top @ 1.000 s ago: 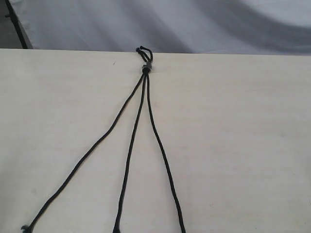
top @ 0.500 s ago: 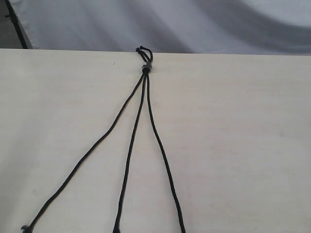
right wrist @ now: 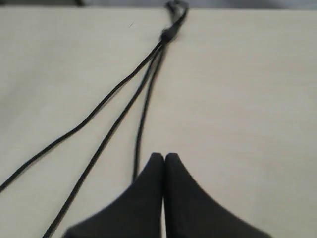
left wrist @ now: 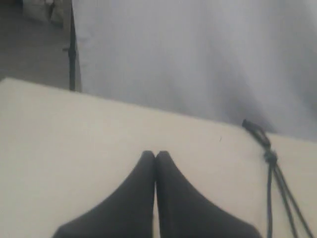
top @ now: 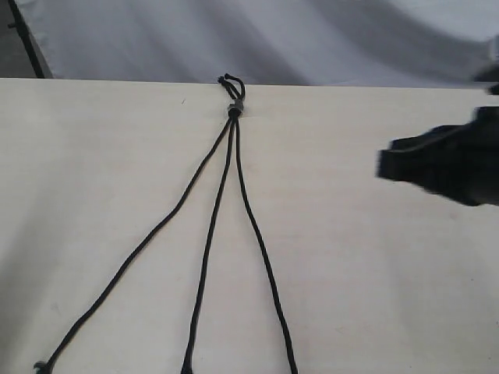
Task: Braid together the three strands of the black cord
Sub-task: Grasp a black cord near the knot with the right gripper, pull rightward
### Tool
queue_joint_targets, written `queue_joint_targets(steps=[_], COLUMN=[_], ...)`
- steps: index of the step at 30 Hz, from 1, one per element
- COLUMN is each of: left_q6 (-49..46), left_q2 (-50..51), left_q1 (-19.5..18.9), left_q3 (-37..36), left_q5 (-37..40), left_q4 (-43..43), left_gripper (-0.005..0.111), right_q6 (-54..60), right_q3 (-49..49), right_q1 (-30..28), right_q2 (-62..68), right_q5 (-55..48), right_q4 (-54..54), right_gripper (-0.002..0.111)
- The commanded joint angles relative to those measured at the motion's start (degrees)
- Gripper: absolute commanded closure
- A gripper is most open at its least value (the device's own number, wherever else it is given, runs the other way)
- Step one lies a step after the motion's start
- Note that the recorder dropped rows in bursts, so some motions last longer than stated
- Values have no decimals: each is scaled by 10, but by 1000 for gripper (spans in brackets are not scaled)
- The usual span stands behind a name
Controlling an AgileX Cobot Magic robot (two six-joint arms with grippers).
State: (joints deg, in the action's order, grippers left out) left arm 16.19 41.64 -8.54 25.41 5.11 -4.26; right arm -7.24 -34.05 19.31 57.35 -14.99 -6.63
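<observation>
Cord (top: 234, 111) flat on tabletop (top: 390, 296), knot at far edge. Three strands (top: 206, 251) fan nearward, unbraided, their tips cut off by the frame. Right gripper (right wrist: 164, 157) is only a dark blur in the exterior view; left gripper (left wrist: 155, 155) shows in its wrist view alone. Both sets of fingers pressed together, empty.

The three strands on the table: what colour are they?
The three strands are black; the exterior view shows it best.

Right tool (top: 383, 164) has come into the exterior view from the right edge; dark and blurred, tip pointing left over the worktop (top: 374, 265); right of the black cord (top: 234, 111), well apart from it.
</observation>
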Motion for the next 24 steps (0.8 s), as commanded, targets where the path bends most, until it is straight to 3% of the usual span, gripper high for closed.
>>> queue_joint_targets(steps=[1,5,7,14,22,24], left_q6=[-13,-13,-13,-13,-13,-13], left_q2=[80,140,160,184,184,184], left_q1=[1,1,1,1,1,1], left_q3=[3,3,3,3,3,3], left_q5=[47,62,61,61,57,57], left_q4=[1,1,1,1,1,1], left_gripper=[107,107,107,107,107,107], right_q6=[11,10,5,5,-30,-30], right_q3=[-89,-188,-236,-384,-440,-440], right_q1=[127,202,229,268,268,268], right_q2=[155,283,344,511,606,618], right_q5=[-15,-72,-119,-261,-276,-276], right_q4=[-2,-2,-2,-2,25,42], right_gripper=[96,65,58,58,58,64])
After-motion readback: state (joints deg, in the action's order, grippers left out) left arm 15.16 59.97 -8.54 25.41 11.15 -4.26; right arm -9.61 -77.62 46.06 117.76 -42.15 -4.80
